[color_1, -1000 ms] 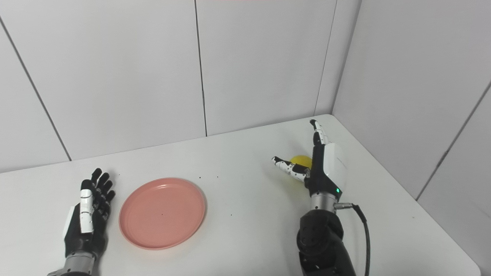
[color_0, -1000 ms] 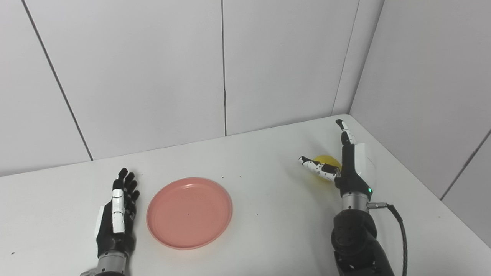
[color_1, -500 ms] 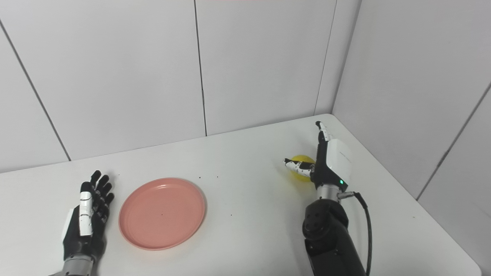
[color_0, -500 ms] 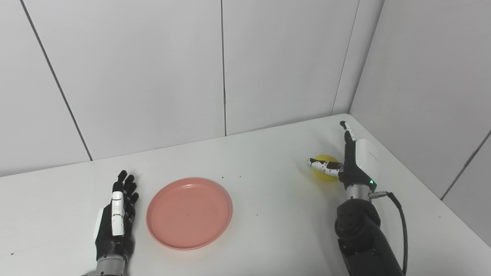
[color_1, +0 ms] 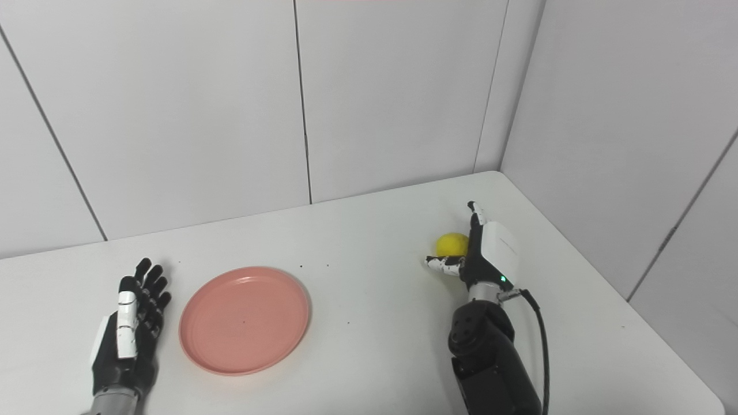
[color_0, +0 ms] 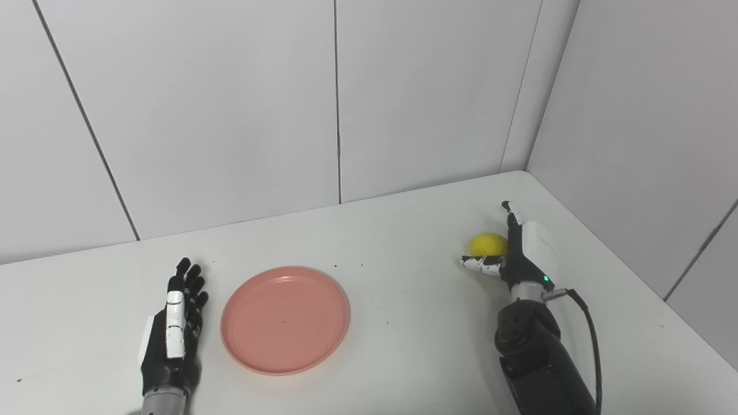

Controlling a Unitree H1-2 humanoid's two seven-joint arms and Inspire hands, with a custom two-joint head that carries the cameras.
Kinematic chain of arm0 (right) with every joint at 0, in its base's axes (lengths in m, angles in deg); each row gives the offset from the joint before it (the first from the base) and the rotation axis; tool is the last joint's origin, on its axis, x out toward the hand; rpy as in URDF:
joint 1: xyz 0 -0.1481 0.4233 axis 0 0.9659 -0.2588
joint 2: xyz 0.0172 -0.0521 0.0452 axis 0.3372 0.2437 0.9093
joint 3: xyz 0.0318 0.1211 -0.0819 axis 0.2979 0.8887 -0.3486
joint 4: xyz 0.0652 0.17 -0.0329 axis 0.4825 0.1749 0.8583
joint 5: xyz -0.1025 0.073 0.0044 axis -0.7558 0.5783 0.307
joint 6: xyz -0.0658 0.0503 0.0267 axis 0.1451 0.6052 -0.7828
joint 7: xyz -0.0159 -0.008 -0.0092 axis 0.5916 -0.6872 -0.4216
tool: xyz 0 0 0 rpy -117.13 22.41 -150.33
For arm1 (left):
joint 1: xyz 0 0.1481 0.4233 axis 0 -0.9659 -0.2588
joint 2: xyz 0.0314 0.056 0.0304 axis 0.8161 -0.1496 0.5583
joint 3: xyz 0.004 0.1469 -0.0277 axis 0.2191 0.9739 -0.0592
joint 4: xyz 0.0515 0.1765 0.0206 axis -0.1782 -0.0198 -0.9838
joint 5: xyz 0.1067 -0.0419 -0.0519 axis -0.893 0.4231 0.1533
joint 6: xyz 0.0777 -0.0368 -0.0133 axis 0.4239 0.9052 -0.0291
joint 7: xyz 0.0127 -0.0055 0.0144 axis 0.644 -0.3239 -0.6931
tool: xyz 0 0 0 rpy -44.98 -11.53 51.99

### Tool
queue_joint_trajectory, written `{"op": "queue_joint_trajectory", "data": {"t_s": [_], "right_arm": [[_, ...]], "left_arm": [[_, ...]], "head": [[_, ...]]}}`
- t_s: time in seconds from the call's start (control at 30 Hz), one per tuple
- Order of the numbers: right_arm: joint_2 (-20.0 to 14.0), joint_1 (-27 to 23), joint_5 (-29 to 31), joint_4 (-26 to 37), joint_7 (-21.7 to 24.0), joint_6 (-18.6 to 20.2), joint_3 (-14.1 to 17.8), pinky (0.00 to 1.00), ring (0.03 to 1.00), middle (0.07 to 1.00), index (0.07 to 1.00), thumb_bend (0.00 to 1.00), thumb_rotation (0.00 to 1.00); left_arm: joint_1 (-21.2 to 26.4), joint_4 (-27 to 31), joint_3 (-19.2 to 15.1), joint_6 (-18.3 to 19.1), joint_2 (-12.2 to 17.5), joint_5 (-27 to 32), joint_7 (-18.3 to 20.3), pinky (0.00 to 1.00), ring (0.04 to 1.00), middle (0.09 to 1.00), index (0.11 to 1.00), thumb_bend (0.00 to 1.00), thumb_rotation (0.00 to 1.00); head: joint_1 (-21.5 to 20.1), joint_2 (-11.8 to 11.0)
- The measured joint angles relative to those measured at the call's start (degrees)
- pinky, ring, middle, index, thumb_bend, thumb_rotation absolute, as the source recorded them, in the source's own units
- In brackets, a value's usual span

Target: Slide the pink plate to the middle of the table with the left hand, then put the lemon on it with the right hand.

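The pink plate [color_0: 285, 320] lies flat on the white table, left of the middle. My left hand [color_0: 173, 328] rests open just left of the plate, fingers straight and pointing away, a small gap from the rim. A yellow lemon [color_0: 488, 244] sits on the table at the right. My right hand [color_0: 522, 253] stands open beside it, palm toward the lemon, thumb reaching out below the fruit and fingers upright along its right side. The hand does not enclose the lemon. In the right eye view the lemon [color_1: 452, 244] and right hand [color_1: 487, 256] show the same.
The white table [color_0: 403, 300] meets grey wall panels at the back and on the right, forming a corner behind the lemon. A black cable [color_0: 588, 334] loops from the right wrist. The table's right edge runs close to the right arm.
My right hand has dropped lower and pulled back toward me, uncovering more of the lemon. The left hand drew back slightly. The plate and lemon have not moved.
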Motion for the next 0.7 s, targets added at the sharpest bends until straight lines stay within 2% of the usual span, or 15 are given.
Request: {"op": "queue_joint_trajectory", "data": {"t_s": [0.1,0.13,0.17,0.2,0.23,0.27,0.3,0.33,0.37,0.4,0.43,0.57,0.63,0.67,0.7], "right_arm": [[-0.01,0.00,0.62,-0.33,-0.16,0.00,-0.17,0.76,0.863,0.891,0.871,0.75,0.05],[-0.03,-0.01,0.78,-0.44,-0.27,0.00,-0.26,0.67,0.797,0.885,0.865,0.74,0.02],[-0.03,-0.01,0.92,-0.53,-0.35,0.00,-0.32,0.65,0.784,0.884,0.864,0.74,0.02],[-0.03,0.00,1.03,-0.55,-0.40,0.00,-0.32,0.54,0.691,0.882,0.860,0.73,0.01],[-0.03,0.00,1.20,-0.55,-0.47,0.00,-0.30,0.51,0.659,0.881,0.859,0.73,0.00],[-0.03,-0.01,1.30,-0.53,-0.77,0.00,-0.25,0.36,0.467,0.877,0.851,0.69,0.00],[-0.03,-0.07,1.51,-0.51,-1.18,0.00,-0.11,0.28,0.358,0.871,0.842,0.65,0.00],[-0.01,-0.10,1.93,-0.50,-1.82,-0.01,0.08,0.21,0.276,0.823,0.824,0.61,0.00],[0.06,-0.09,2.32,-0.50,-2.40,-0.02,0.29,0.19,0.253,0.776,0.816,0.59,0.00],[0.27,-0.09,2.74,-0.48,-2.86,-0.04,0.68,0.18,0.346,0.638,0.797,0.56,0.00],[0.49,-0.08,3.14,-0.47,-3.29,-0.04,0.99,0.18,0.413,0.541,0.776,0.54,0.00],[1.32,0.03,3.60,-0.45,-4.86,-0.04,0.94,0.33,0.421,0.549,0.673,0.52,0.00],[1.47,0.06,3.61,-0.43,-5.35,-0.04,0.89,0.36,0.415,0.545,0.628,0.52,0.00],[1.55,0.09,3.61,-0.40,-5.74,-0.04,0.89,0.37,0.413,0.542,0.618,0.52,0.00],[1.63,0.13,3.61,-0.35,-6.21,-0.04,0.89,0.25,0.401,0.523,0.593,0.52,0.00]], "left_arm": [[-0.02,0.03,-0.01,0.00,0.00,-0.01,0.01,1.00,0.997,0.983,0.993,0.59,1.00],[-0.02,0.03,-0.02,0.00,-0.02,0.00,0.01,1.00,0.997,0.983,0.992,0.59,1.00],[-0.02,0.03,-0.07,0.00,-0.05,0.05,0.01,1.00,0.997,0.983,0.992,0.59,1.00],[-0.02,0.03,-0.15,0.00,-0.10,0.16,0.03,1.00,0.996,0.983,0.992,0.59,1.00],[-0.02,0.03,-0.22,0.00,-0.12,0.35,0.07,1.00,0.996,0.983,0.992,0.59,1.00],[-0.02,0.03,-0.28,0.00,-0.13,0.43,0.08,1.00,0.995,0.981,0.991,0.60,1.00],[-0.02,0.03,-0.29,0.01,-0.14,0.43,0.08,1.00,0.994,0.981,0.990,0.60,1.00],[-0.02,0.03,-0.29,0.00,-0.14,0.42,0.09,1.00,0.995,0.981,0.990,0.60,1.00],[-0.02,0.03,-0.29,0.00,-0.14,0.42,0.09,1.00,0.995,0.981,0.990,0.60,1.00],[-0.02,0.03,-0.29,0.00,-0.14,0.43,0.10,1.00,0.995,0.981,0.990,0.60,1.00],[-0.02,0.03,-0.30,0.00,-0.15,0.45,0.10,1.00,0.994,0.980,0.988,0.60,1.00],[-0.02,0.03,-0.33,0.03,-0.15,0.41,0.10,1.00,0.991,0.980,0.990,0.60,1.00],[-0.02,0.04,-0.31,0.02,-0.18,0.39,0.10,1.00,0.990,0.978,0.989,0.60,1.00],[-0.03,0.04,-0.32,0.02,-0.19,0.40,0.10,1.00,0.990,0.978,0.989,0.60,1.00],[-0.02,0.04,-0.33,0.03,-0.19,0.40,0.10,1.00,0.991,0.978,0.989,0.59,1.00]], "head": [[0.09,0.00],[0.09,0.00],[0.09,0.00],[0.09,0.00],[0.00,0.09],[0.00,0.09],[0.00,0.09],[0.00,0.17],[0.00,0.18],[-0.09,0.09],[-0.09,0.09],[-0.09,0.18],[-0.09,0.18],[-0.09,0.18],[-0.09,0.18]]}}
